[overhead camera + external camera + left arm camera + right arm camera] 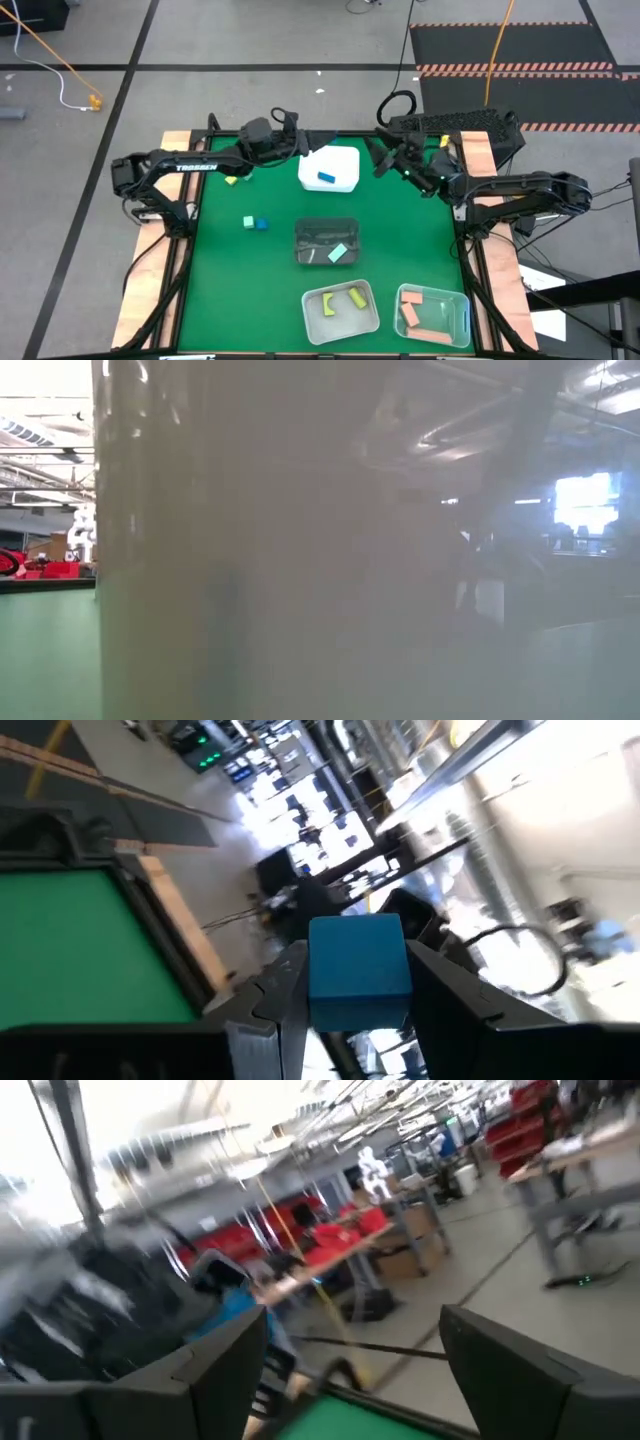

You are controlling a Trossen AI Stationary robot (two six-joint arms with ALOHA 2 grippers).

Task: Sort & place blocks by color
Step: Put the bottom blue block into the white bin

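Left end effector [345, 1010] clamps blue block [358, 968] beside white tub [345, 158] (far edge); right end effector [350, 1370] wide open, empty.

A grey concrete floor [250, 30] surrounds the green-topped table [230, 270], crossed by dark lines. Black mats edged with red-and-white hazard striping [510, 68] lie beyond the far right corner. An orange cable [50, 55] trails across the floor at far left.
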